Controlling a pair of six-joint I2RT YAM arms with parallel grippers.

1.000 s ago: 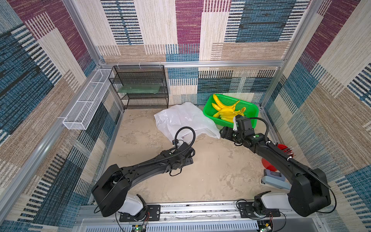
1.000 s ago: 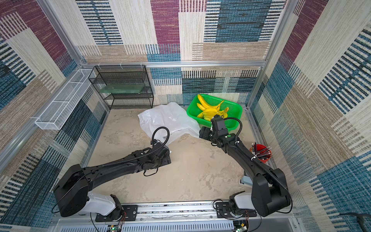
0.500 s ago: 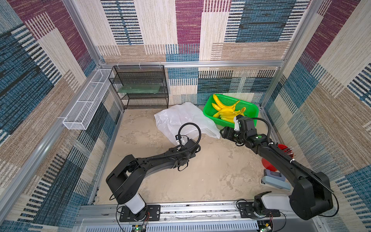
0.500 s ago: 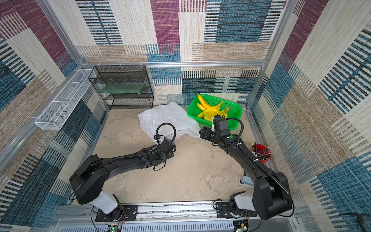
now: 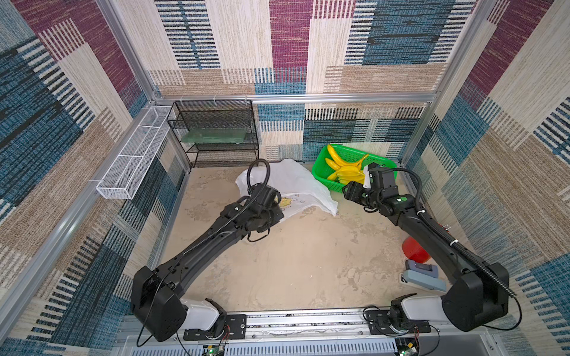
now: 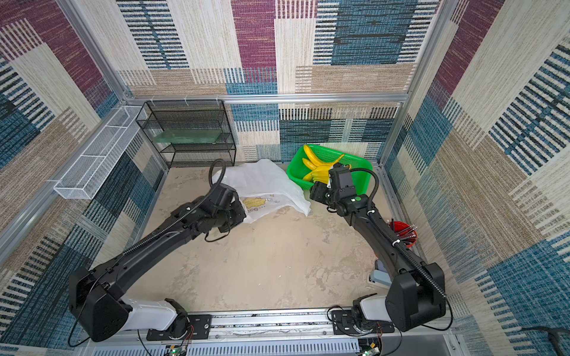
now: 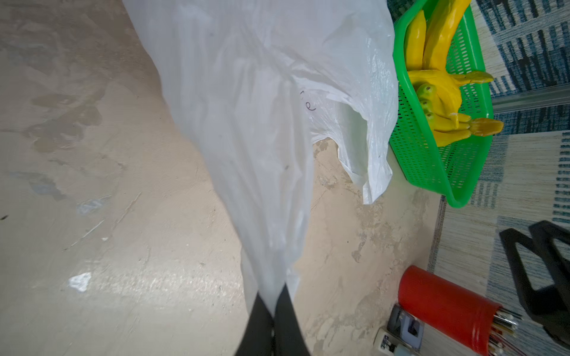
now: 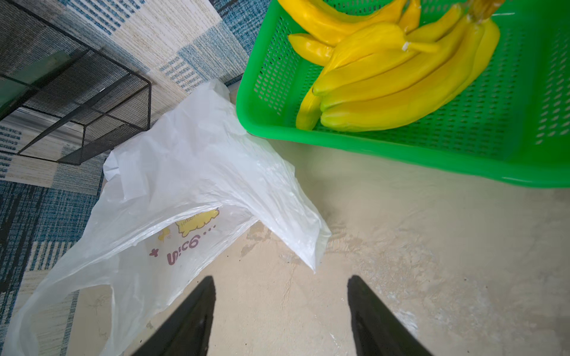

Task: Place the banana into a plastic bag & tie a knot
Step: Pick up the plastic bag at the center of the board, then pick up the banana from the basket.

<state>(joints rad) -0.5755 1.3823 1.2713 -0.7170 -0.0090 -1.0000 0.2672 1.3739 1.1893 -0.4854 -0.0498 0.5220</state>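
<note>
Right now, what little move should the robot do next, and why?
Probably the right gripper should slide to the loose edge of the bag and pinch it. The left gripper pinches the bag, the right one is open and empty, and the bananas are still in the basket.

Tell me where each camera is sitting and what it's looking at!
Top views: high above the arms' bases, looking down and forward over the table; both whole arms show, stretched toward the plastic bag and the green basket of bananas.
Left wrist: on the left arm, looking along the left gripper, shut on the plastic bag; only its fingers show.
Right wrist: on the right arm, looking past the open right gripper at bag and basket.
Shared: every view shows bag, basket and bananas.
</note>
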